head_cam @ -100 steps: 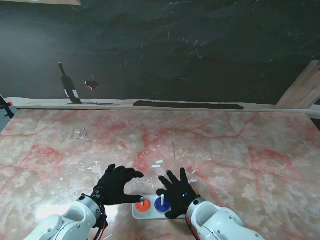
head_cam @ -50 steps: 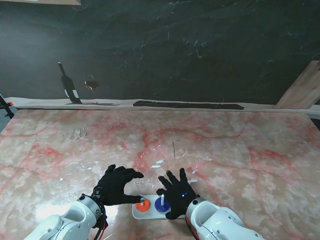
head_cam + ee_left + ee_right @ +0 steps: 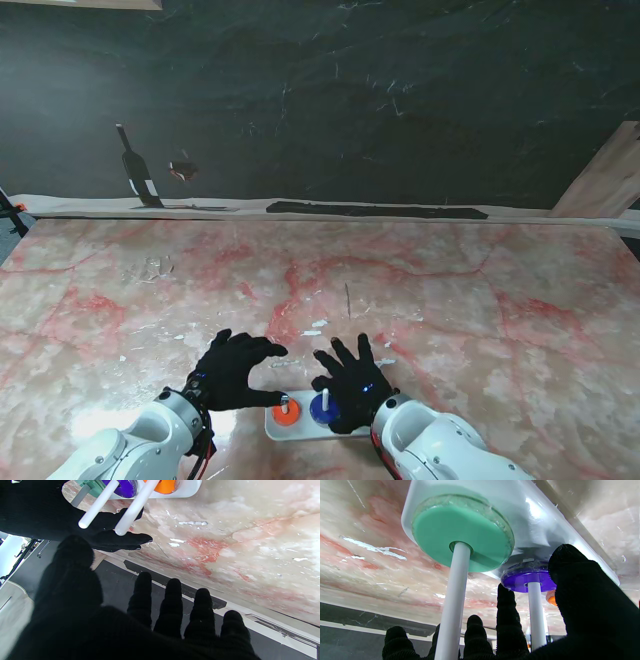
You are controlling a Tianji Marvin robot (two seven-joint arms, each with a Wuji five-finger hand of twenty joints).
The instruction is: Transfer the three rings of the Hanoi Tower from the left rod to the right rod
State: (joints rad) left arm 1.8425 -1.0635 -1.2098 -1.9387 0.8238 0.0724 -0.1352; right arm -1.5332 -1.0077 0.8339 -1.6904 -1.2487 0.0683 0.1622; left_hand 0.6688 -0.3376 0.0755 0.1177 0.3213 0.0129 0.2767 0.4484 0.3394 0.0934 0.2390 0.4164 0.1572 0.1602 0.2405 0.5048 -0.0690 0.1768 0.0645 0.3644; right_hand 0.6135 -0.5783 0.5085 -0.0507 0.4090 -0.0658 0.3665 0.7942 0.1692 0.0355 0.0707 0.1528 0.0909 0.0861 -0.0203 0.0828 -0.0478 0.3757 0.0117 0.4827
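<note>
Marble table (image 3: 480,300), three rings, separate rods

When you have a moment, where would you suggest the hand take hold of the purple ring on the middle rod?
Probably by its outer edge, coming down from above. The purple ring lies flat on the white base with the rod through its centre, so only its rim is free, and it can leave only by sliding up the rod. The right hand is spread over it.
</note>
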